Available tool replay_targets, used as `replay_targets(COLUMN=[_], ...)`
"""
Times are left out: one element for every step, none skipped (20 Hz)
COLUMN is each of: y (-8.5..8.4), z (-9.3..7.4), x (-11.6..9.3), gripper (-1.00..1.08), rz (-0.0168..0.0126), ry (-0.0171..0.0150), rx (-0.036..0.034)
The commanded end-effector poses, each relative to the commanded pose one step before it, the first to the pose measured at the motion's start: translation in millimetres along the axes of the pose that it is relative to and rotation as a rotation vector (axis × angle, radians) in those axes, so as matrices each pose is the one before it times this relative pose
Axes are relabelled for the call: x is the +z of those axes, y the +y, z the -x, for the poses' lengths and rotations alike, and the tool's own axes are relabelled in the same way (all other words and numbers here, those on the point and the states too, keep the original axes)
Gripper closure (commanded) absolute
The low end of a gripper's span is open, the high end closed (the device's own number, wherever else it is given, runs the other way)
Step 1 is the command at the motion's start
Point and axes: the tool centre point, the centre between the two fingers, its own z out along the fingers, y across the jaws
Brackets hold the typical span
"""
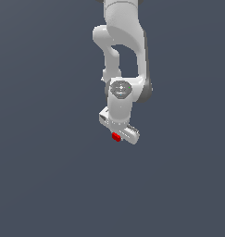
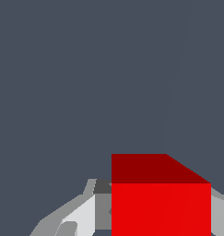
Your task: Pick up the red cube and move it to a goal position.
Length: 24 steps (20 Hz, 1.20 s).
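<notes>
The red cube is a tiny bright red block sitting at the tip of my white gripper, just under the hand in the exterior view. In the wrist view the red cube fills the space between the two fingers, which press against its sides. My gripper is shut on the cube. Whether the cube rests on the grey ground or hangs above it cannot be told; the fingertips are hidden behind the hand in the exterior view.
The white arm reaches down from the top of the exterior view. A plain dark grey surface surrounds it on all sides, with no other objects in view.
</notes>
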Motion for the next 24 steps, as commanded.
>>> replay_targets(y=[2.06,0.9,0.93,1.22,0.95,0.94,0.92,0.89,0.87,0.84,0.81,0.78,0.75,0.72,0.69,0.66,0.6,0.54,0.2,0.42,0.36,0.32,0.27,0.22], z=[-6.26,-2.69,-2.82,-3.14,-2.98,-3.03,-3.02,-3.01,-3.0,-2.99,-2.98,-2.98,-2.94,-2.97,-2.98,-2.98,-2.88,-2.74,-2.36,-2.44,-2.29,-2.15,-2.0,-1.85], x=[-24.21,-10.46,-10.89,-11.2,-11.39,-11.49,-11.38,-11.26,-11.14,-11.02,-10.91,-10.8,-10.76,-10.58,-10.48,-10.36,-9.91,-9.28,-8.71,-8.06,-7.48,-6.9,-6.34,-5.78], gripper=[1.08,1.08,1.08,1.08,1.08,1.08,1.08,1.08,1.08,1.08,1.08,1.08,1.08,1.08,1.08,1.08,1.08,1.08,1.08,1.08,1.08,1.08,1.08,1.08], rz=[-0.00093,0.0,0.0,0.0002,0.0,0.0,0.0,0.0,0.0,0.0,0.0,0.0,0.00045,0.0,0.0,0.0,0.0,0.0,-0.00021,0.0,0.0,0.0,0.0,0.0], ry=[0.00098,0.0,0.0,0.00018,0.0,0.0,0.0,0.0,0.0,0.0,0.0,0.0,0.00049,0.0,0.0,0.0,0.0,0.0,-0.00006,0.0,0.0,0.0,0.0,0.0], rx=[0.00028,0.0,0.0,0.00063,0.0,0.0,0.0,0.0,0.0,0.0,0.0,0.0,0.0002,0.0,0.0,0.0,0.0,0.0,-0.00065,0.0,0.0,0.0,0.0,0.0])
